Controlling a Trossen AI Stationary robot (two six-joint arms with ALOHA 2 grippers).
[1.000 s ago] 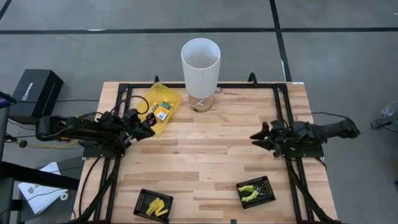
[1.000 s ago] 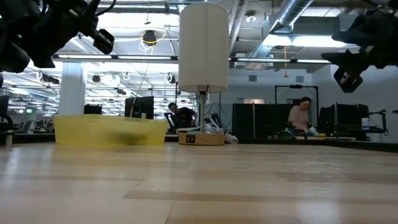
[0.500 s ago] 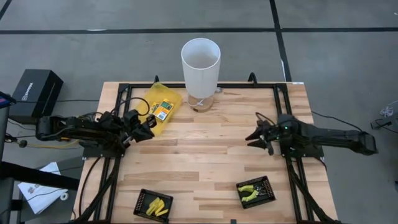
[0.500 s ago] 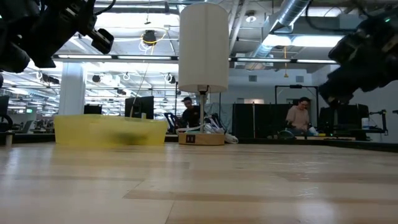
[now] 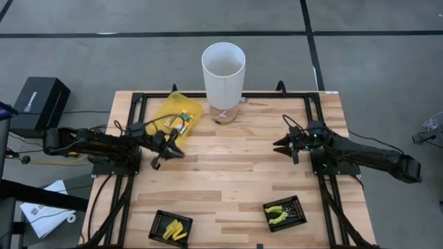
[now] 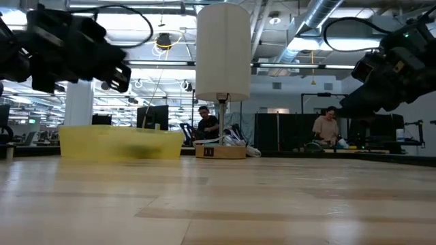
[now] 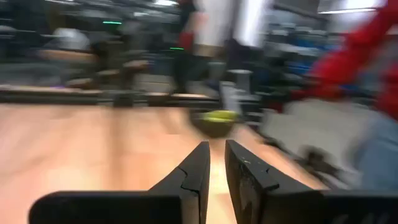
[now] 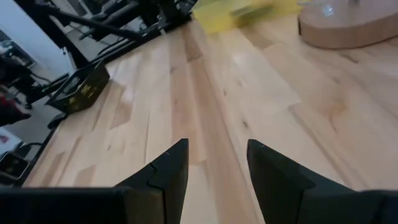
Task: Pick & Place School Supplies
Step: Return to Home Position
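Two small black trays sit near the table's front edge. The left one holds short yellow oblong pieces. The right one holds yellow-green plier-like tools. A flat yellow packet with a green-white label lies in the translucent yellow bin at the far left. My left gripper hovers just in front of the bin, its fingers a narrow slit apart and holding nothing. My right gripper hovers over the table's right half, open and holding nothing.
A tall white cylinder stands on a round wooden base at the far middle. Black rails frame the table. Bare wood lies between the two grippers. People sit in the room behind the table.
My left gripper has sunk and gone a little toward the table's right edge, rolling about its own line and tipping level. My right arm has swung round, and its gripper has moved toward the far edge and come lower. Neither gripper's gap has changed.
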